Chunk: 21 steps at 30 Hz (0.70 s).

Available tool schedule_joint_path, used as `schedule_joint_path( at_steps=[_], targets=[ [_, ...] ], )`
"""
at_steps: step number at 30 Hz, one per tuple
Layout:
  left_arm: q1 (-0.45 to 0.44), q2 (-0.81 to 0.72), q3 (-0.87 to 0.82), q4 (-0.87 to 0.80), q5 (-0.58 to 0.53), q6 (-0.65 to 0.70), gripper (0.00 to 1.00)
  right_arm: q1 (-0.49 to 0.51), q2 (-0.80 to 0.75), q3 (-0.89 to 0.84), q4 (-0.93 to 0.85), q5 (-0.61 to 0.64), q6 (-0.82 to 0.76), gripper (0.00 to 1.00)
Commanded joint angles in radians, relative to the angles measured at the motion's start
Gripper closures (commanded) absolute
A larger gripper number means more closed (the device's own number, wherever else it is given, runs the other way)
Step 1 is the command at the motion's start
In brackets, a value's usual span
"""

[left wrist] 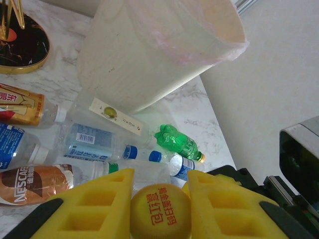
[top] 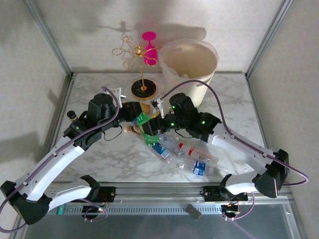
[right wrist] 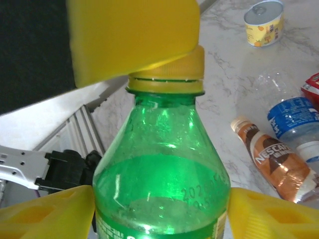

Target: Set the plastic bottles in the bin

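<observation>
Over the tabletop (top: pixel 124 159), our left pincer (left wrist: pixel 160 191) is pinching the green bottle (right wrist: pixel 162 149) by its cap (left wrist: pixel 160 214); that could slip. We cannot tell if our right pincer (right wrist: pixel 162 214) is gripping.

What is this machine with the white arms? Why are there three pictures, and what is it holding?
It's a robot with two arms, a left arm and a right arm, fixed at the edge of a marble table. One picture comes from a camera high above. The other two come from little cameras on each wrist, so you see its yellow foam fingers up close. On the table lie plastic bottles, near a big cream bin and a gold stand with a pink glass. The left fingers pinch the yellow cap of a green bottle. The right fingers sit either side of its body; I can't tell whether they are squeezing it.
</observation>
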<state>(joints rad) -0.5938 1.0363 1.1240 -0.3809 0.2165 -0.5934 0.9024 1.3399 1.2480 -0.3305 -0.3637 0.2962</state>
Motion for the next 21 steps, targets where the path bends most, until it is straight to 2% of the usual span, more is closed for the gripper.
schedule_joint_path(
  at_steps=[1, 7, 9, 11, 13, 16, 21],
  targets=[
    [0.007, -0.022, 0.033, -0.002, 0.018, 0.014, 0.79, 0.01, -0.003, -0.022, 0.053, -0.034, 0.021, 0.35],
    [0.007, -0.026, 0.037, 0.007, 0.032, 0.003, 0.79, 0.011, -0.028, -0.042, 0.07, -0.041, 0.037, 0.47],
    [0.008, -0.029, 0.038, 0.012, 0.036, 0.0, 0.79, 0.01, -0.033, -0.046, 0.076, -0.045, 0.041, 0.46],
    [0.008, -0.032, 0.04, 0.017, 0.042, -0.005, 0.79, 0.011, -0.035, -0.05, 0.077, -0.045, 0.044, 0.34],
    [0.009, -0.036, 0.045, 0.018, 0.047, -0.006, 0.79, 0.01, -0.028, -0.051, 0.071, -0.046, 0.041, 0.3],
    [0.007, -0.039, 0.049, 0.02, 0.059, -0.01, 0.79, 0.01, -0.016, -0.057, 0.062, -0.027, 0.033, 0.3],
    [0.008, -0.045, 0.048, 0.025, 0.063, -0.013, 0.79, 0.011, 0.008, -0.051, 0.088, -0.045, 0.037, 0.41]
  ],
)
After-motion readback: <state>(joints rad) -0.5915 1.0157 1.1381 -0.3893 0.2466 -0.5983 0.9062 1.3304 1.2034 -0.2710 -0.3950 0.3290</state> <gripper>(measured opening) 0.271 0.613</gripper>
